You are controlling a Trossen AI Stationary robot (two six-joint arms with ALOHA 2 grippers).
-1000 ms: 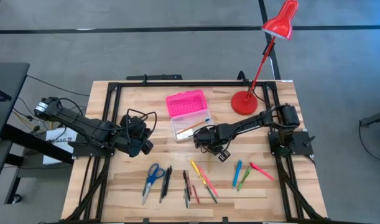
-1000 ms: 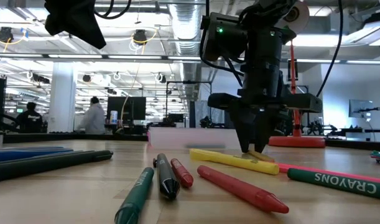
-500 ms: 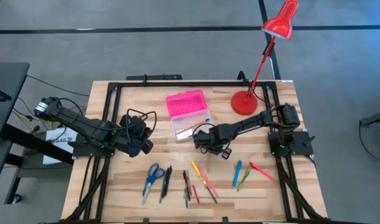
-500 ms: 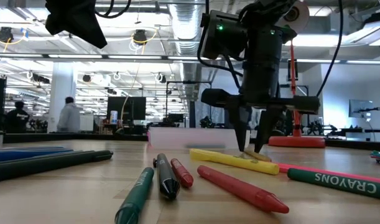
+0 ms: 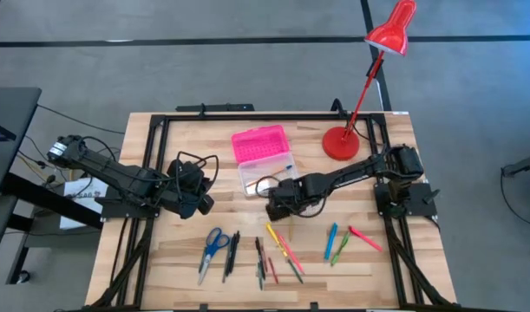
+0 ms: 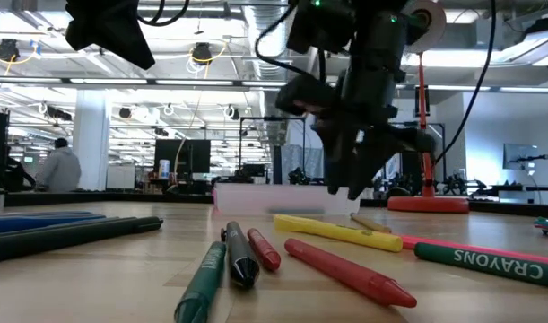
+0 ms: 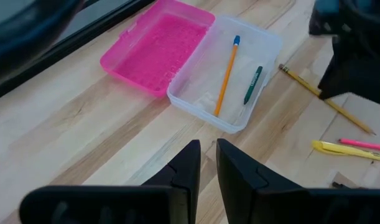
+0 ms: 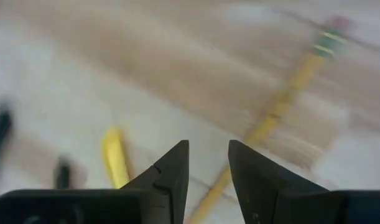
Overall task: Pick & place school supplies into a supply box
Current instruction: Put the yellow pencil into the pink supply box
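The supply box stands open at the table's far middle, with its pink lid (image 5: 259,143) laid back and its clear base (image 5: 266,178) holding an orange pencil (image 7: 226,74) and a green pen (image 7: 252,86). My right gripper (image 5: 274,208) is open and empty. It hangs tilted above the table (image 6: 347,187), near the box's near edge, over a yellow pencil (image 8: 278,111) that lies flat on the wood. A yellow crayon (image 6: 336,231) lies beside the pencil. Blue-handled scissors (image 5: 214,243) and several pens and crayons lie in a row nearer the front. My left gripper (image 5: 204,201) waits shut left of the box (image 7: 207,149).
A red desk lamp stands with its base (image 5: 340,143) at the far right. Blue, green and pink pens (image 5: 343,241) lie at the front right. Black frame rails (image 5: 152,173) run along the table's sides. A person (image 6: 58,169) walks in the room behind.
My right gripper stood with its fingertips down on the yellow pencil, then spread its fingers. It has since risen and turned at the wrist. The pencil stays flat on the table.
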